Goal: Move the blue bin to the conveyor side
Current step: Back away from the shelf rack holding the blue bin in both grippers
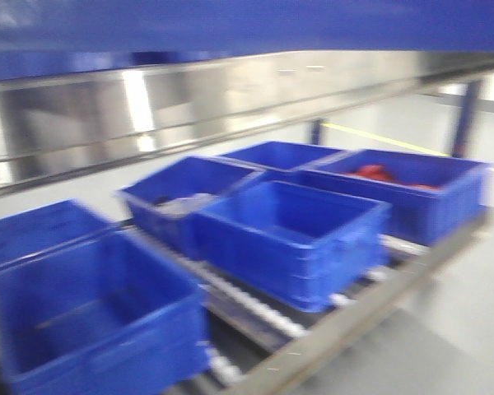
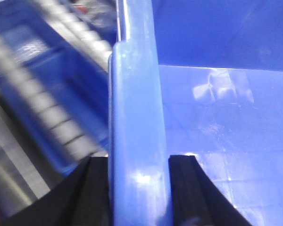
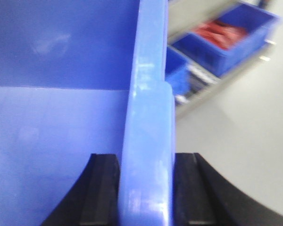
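The blue bin (image 2: pixel 137 108) hangs close against the cameras, its opposite rims pinched tight between the black pads of the left gripper (image 2: pixel 139 190) and the right gripper (image 3: pixel 146 188). Beyond it, a roller rack (image 1: pixel 255 309) carries other blue bins (image 1: pixel 292 239).

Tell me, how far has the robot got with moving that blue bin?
Done: the left hand and right hand are each shut on a wall of the blue bin. In hand: carrying it, apparently; the pictures are blurred. Left: no conveyor belt shows in any view, so reaching it and setting the bin down remain.
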Robot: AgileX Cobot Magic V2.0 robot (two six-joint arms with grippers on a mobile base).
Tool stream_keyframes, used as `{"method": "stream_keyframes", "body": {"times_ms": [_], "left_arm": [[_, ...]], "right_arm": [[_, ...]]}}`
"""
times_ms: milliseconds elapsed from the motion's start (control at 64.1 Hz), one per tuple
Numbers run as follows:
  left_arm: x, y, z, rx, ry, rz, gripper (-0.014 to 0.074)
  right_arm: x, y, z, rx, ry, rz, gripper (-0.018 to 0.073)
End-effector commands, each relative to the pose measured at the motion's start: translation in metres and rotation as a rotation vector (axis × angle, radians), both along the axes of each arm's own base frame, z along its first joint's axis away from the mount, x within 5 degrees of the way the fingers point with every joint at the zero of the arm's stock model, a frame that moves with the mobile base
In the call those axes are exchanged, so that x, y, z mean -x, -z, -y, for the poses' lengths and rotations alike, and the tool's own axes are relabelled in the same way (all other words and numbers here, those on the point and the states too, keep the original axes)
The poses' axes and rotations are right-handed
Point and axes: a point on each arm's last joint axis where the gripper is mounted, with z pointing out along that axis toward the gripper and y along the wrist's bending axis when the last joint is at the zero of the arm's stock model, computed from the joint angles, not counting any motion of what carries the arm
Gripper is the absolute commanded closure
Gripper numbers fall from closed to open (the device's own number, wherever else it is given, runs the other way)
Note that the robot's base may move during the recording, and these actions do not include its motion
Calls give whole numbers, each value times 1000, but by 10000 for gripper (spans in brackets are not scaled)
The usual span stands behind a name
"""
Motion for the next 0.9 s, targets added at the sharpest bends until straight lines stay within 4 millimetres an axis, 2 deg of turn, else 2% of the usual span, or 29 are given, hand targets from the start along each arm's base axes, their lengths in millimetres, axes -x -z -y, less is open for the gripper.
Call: {"method": "stream_keyframes", "body": {"times_ms": [0, 889], "left_arm": [[3, -15, 3, 39, 23, 129, 615], [3, -15, 3, 39, 23, 129, 615]], "right_arm": [[4, -17, 0, -21, -10, 141, 648], [4, -17, 0, -21, -10, 141, 648]]}}
